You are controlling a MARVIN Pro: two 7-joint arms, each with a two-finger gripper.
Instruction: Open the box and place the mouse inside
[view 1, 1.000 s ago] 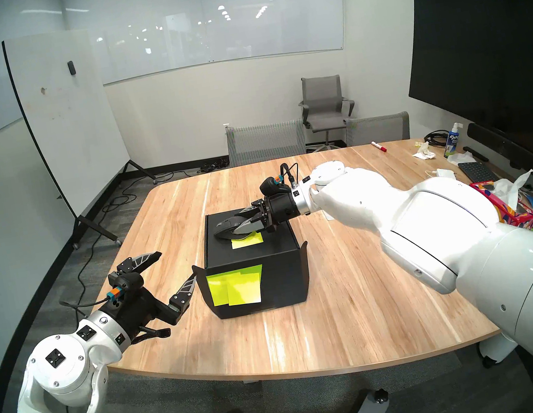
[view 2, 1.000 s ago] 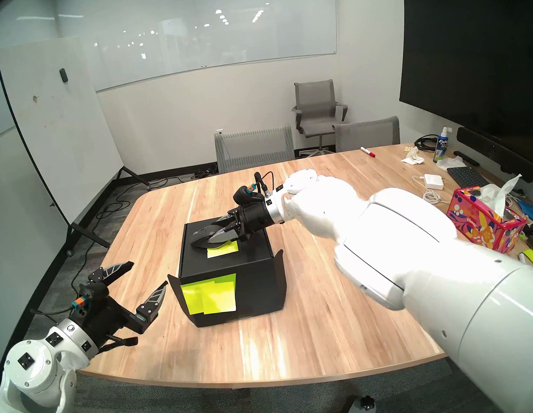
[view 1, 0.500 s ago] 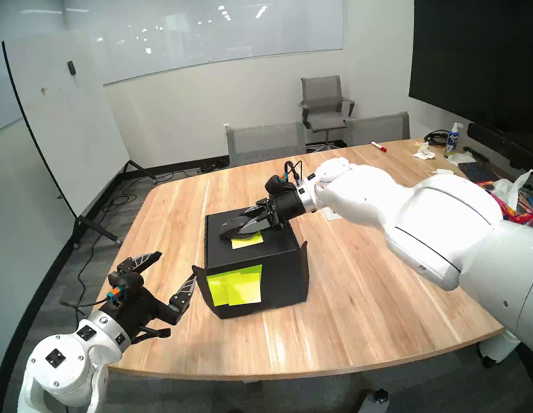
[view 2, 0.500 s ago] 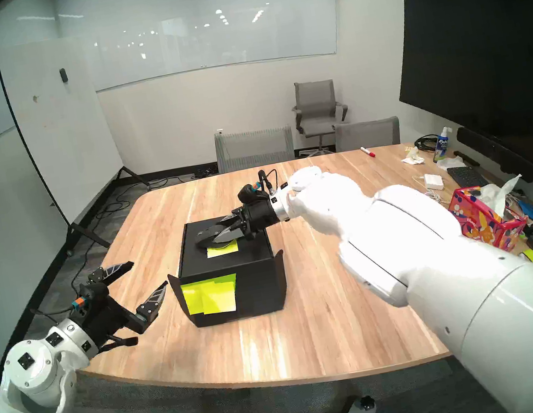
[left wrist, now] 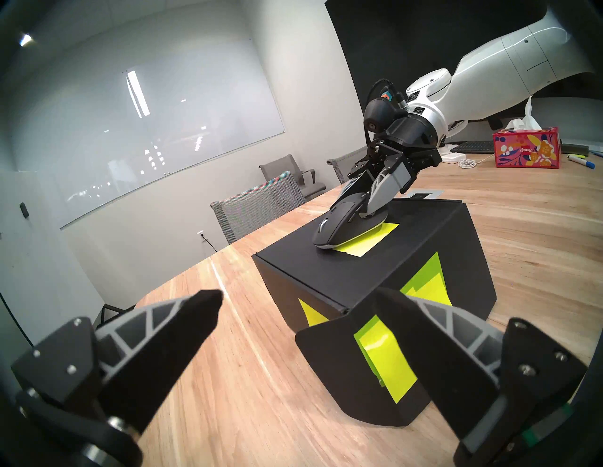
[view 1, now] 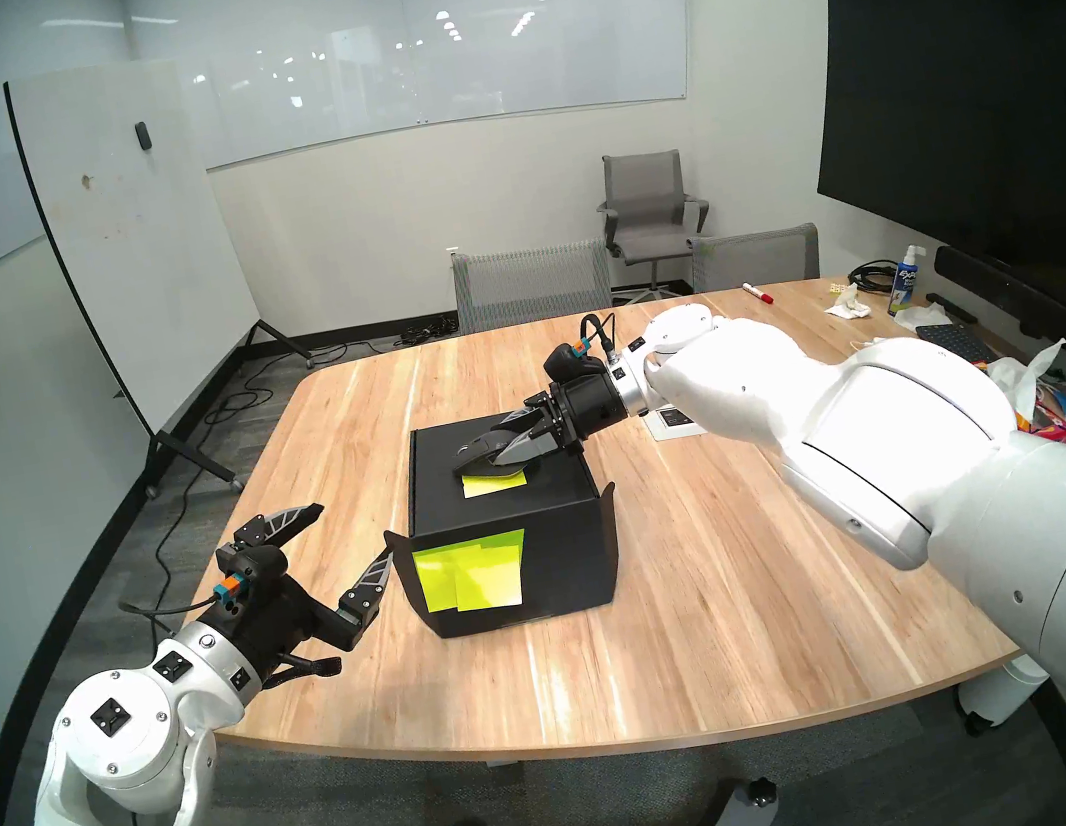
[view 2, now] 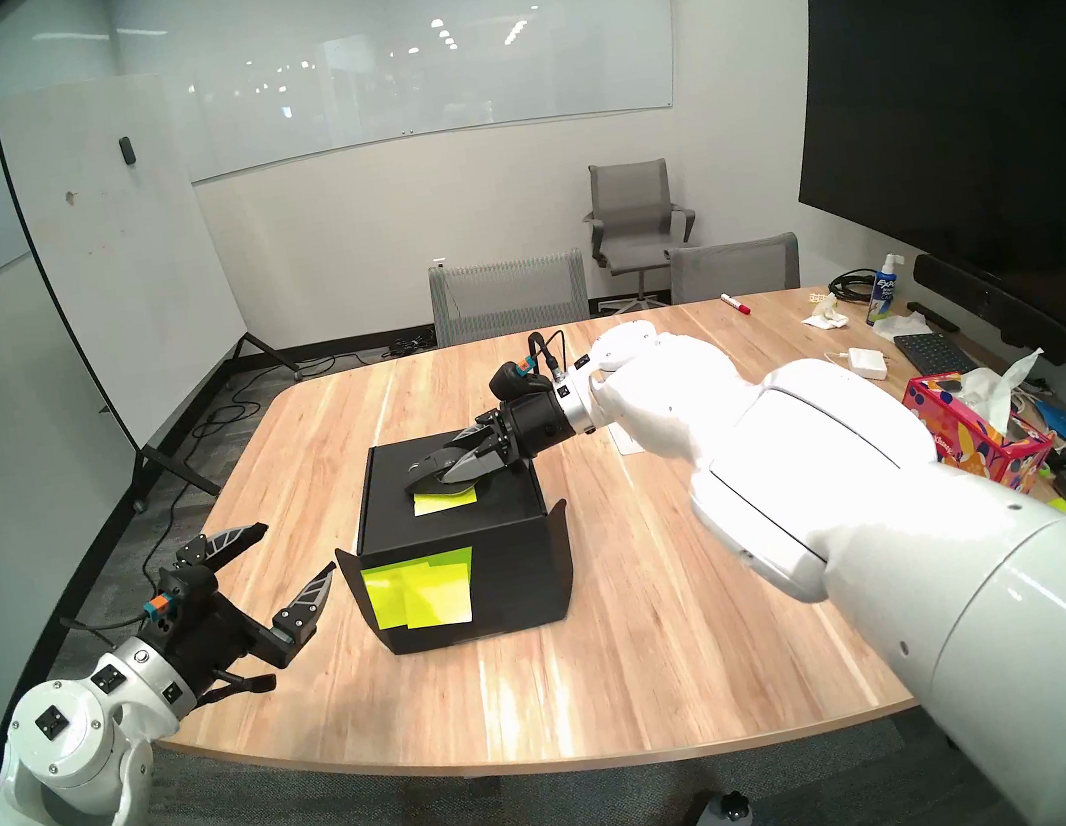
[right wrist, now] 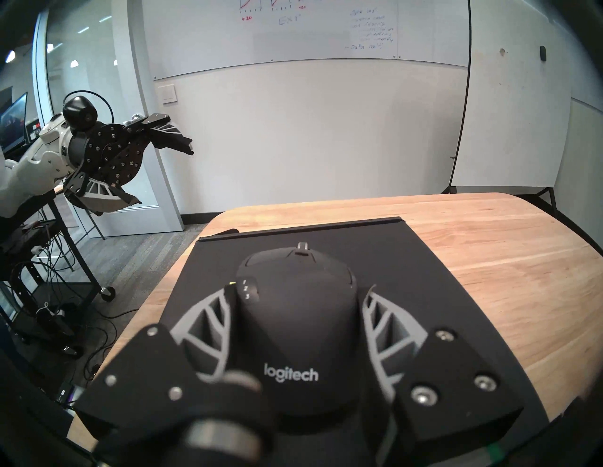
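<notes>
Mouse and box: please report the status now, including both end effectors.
Right end effector shut on the mouse, over the box. Left end effector open, empty, beside box. Lid closed.

The box (view 1: 508, 532) is set mid-table (view 1: 691, 621). The mouse (view 1: 481, 458) is held over its lid by the right gripper (view 1: 477, 454); the left gripper (view 1: 354, 537) is placed left of it.
</notes>
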